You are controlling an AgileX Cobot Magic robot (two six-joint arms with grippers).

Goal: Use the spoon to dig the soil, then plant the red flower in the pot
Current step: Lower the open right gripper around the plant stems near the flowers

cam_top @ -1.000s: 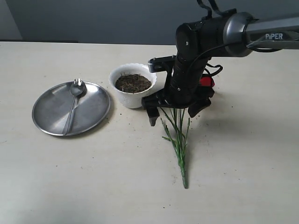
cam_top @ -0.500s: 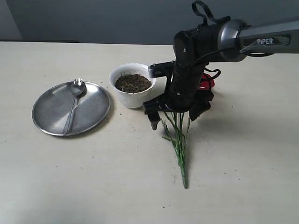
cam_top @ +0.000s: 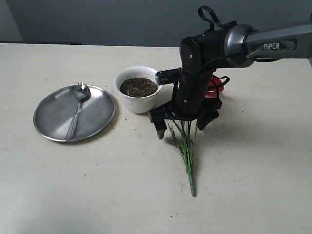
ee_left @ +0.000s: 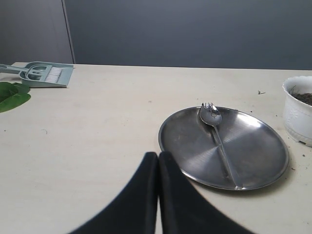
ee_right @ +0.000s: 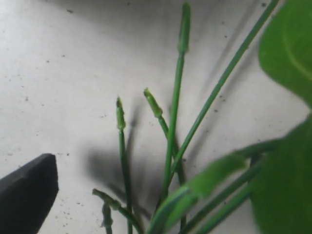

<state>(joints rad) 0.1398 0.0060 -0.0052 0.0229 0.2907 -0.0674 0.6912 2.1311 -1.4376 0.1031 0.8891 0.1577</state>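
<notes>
Here, the right claw [cam_top: 181, 126] stands spread above the thin green stems of the red flower [cam_top: 188, 158] on the matte counter [cam_top: 97, 185]; the black left claw [ee_left: 158, 157] is pressed together.

White pot [cam_top: 140, 101], dark brown soil [cam_top: 139, 87], shiny silver spoon [cam_top: 76, 111] and plate [cam_top: 52, 115], red-petalled green-stemmed flower [cam_top: 215, 87], beige table [cam_top: 97, 185]

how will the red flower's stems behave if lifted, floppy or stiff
Probably floppy: the red flower has long thin stems splayed on the table, so they would likely droop. It looks light, so a nudge may shift it. The open right hand straddles the stems; thin strands could slip out.
</notes>
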